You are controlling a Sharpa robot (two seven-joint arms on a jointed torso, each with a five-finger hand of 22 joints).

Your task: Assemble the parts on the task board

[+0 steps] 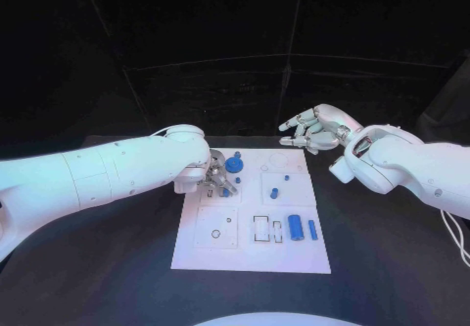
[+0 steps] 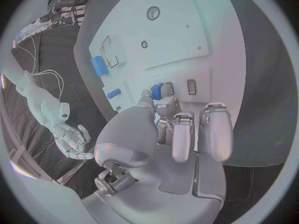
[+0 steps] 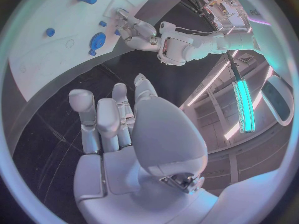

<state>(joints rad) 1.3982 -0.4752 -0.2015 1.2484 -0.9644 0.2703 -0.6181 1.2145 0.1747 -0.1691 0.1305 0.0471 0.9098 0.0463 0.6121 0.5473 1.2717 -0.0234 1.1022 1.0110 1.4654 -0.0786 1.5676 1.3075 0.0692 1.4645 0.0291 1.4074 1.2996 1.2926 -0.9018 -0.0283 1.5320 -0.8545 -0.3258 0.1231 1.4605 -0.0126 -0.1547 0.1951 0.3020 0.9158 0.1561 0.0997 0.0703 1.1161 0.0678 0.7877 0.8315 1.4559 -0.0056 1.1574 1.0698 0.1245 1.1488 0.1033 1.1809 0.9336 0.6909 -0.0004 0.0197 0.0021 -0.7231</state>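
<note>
**A:** Looking down from the head, where is the left hand (image 1: 215, 178)?

**B:** Over the white board (image 1: 250, 251), near its 10 o'clock corner. Its fingers are close to a small blue piece (image 1: 224, 192); the left wrist view shows that piece (image 2: 156, 90) by the fingertips, touching the board. Whether it is truly pinched or not, I cannot tell.

**A:** And the right hand (image 1: 312, 129)?

**B:** Off the board, above the black table (image 1: 392, 258) past the board's 1 o'clock corner. It holds nothing, fingers loosely curved and apart.

**A:** Where do the other parts lie?

**B:** A blue disc (image 1: 233, 164) sits at 11 o'clock on the board, just beside the left hand. A small blue peg (image 1: 274, 193) stands near the centre. Toward 4 o'clock a thick blue cylinder (image 1: 295, 225) and a thin blue bar (image 1: 312, 229) lie side by side, close to the board's right edge.

**A:** Any open room?

**B:** The lower left of the board carries only outlined slots, and bare table runs along the board's 3, 6 and 9 o'clock edges. The left arm crosses the table from 9 o'clock.
</note>
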